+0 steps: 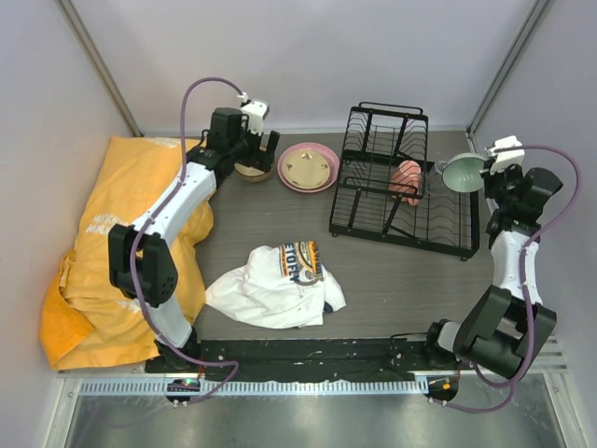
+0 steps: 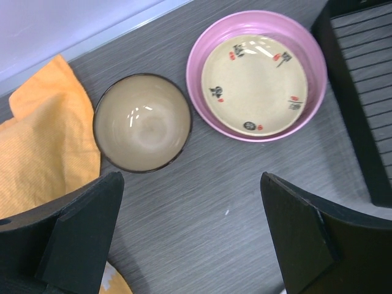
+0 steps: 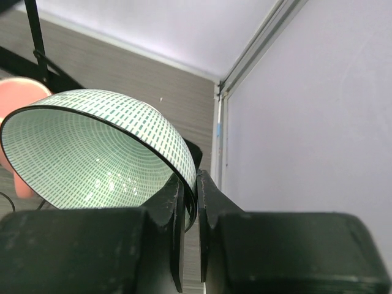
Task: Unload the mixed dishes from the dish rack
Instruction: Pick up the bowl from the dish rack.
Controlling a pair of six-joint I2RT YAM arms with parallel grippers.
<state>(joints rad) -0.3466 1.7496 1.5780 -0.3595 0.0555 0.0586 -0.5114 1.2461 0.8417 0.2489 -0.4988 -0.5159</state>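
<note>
The black wire dish rack (image 1: 438,224) stands at the back right with a pink mug (image 1: 407,180) inside it. Beside the rack's right end, my right gripper (image 1: 485,164) is shut on the rim of the mint-green bowl (image 1: 464,173), tilted in the air. In the right wrist view the fingers pinch the bowl (image 3: 92,153) at its edge, my right gripper (image 3: 197,184) below it. On the table left of the rack, a cream patterned plate (image 2: 254,86) lies in the pink plate (image 2: 316,67), next to a tan bowl (image 2: 142,122). My left gripper (image 2: 191,184) hangs open above them, holding nothing.
A white printed T-shirt (image 1: 280,280) lies crumpled at the front middle. An orange cloth (image 1: 103,252) covers the left side, reaching the tan bowl. Grey walls close the back and both sides. The pink mug (image 3: 18,92) shows behind the held bowl.
</note>
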